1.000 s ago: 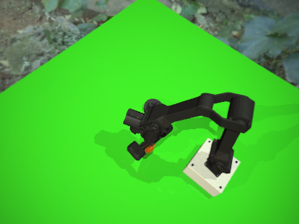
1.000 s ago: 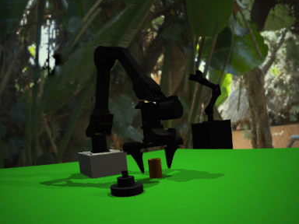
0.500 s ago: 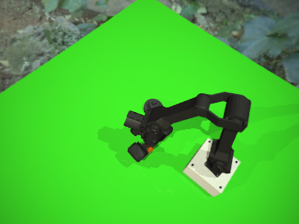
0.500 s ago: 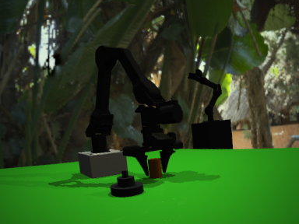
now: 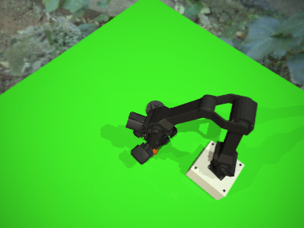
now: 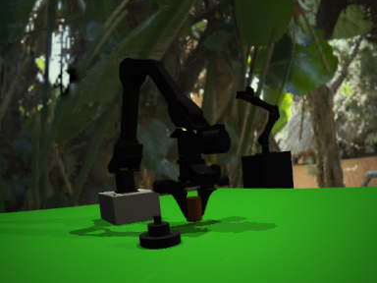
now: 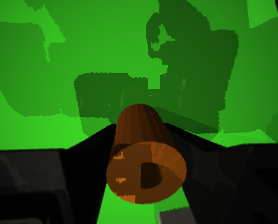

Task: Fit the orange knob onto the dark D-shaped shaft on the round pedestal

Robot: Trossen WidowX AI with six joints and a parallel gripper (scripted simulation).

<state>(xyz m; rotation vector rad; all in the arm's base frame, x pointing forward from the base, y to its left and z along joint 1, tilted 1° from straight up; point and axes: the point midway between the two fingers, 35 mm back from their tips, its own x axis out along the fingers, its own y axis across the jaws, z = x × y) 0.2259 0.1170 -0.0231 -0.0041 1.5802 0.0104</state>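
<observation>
The orange knob (image 5: 155, 151) (image 6: 194, 208) (image 7: 142, 125) is upright between the fingers of my gripper (image 6: 195, 217) (image 7: 139, 128), which is shut on its sides. In the wrist view the knob's top shows a D-shaped hole with its flat side to the left. Whether the knob's base touches the green surface is hard to tell. The dark round pedestal (image 5: 154, 105) (image 6: 160, 240) is apart from the knob, to its left and nearer the camera in the exterior view. Its short shaft (image 6: 156, 219) points up; the shaft's flat side cannot be made out.
The arm's pale base block (image 5: 215, 186) (image 6: 129, 208) stands behind the pedestal in the exterior view. The arm partly covers the pedestal in the top view. A dark block (image 6: 267, 169) with a small arm-like shape on it stands at the back right in the exterior view.
</observation>
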